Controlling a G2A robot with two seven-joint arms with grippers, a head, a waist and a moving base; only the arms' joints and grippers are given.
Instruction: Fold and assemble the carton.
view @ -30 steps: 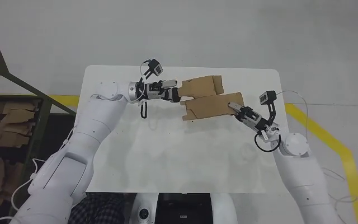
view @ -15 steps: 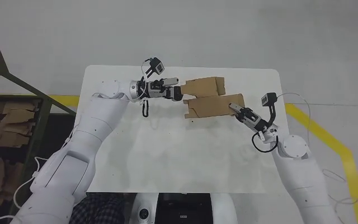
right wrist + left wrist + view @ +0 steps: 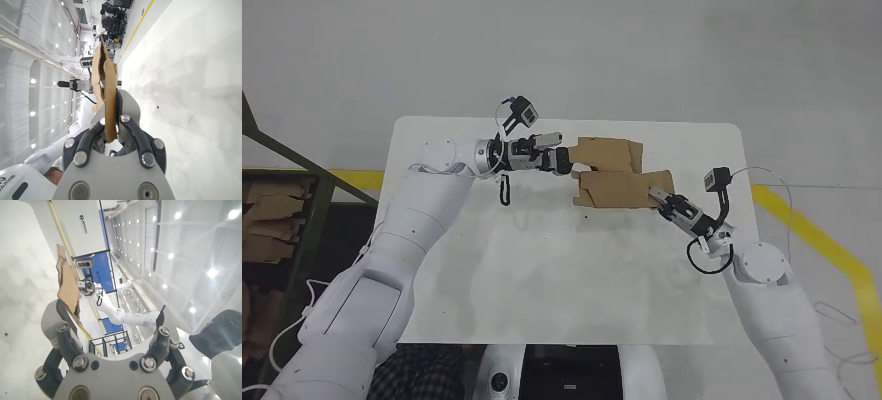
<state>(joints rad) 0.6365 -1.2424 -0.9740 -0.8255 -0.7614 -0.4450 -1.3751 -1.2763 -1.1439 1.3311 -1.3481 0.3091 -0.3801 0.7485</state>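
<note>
Toward the far edge of the bench (image 3: 492,280), right of its middle, lies the brown carton (image 3: 617,187), not yet a box: from above it reads as two long cardboard panels side by side, one nearer the far edge and one just in front of it, with short flaps at the ends. The left pincer (image 3: 567,160) is at the carton's left end. In the left wrist view it (image 3: 111,309) is spread wide, with one finger (image 3: 61,309) lying against the torn corrugated edge of the carton (image 3: 68,285) and the other finger (image 3: 160,317) standing well apart from it, closing on nothing. The right pincer (image 3: 660,197) is at the carton's right end. In the right wrist view it (image 3: 111,111) is clamped on the cardboard's edge, and the carton (image 3: 105,81) runs away from it edge-on, its two layers gaping a little to leave a narrow hollow between them. Whether the carton touches the bench (image 3: 179,75) or hangs just over it cannot be told. The right pincer (image 3: 85,288) also appears far off in the left wrist view, against the carton's other end.
</note>
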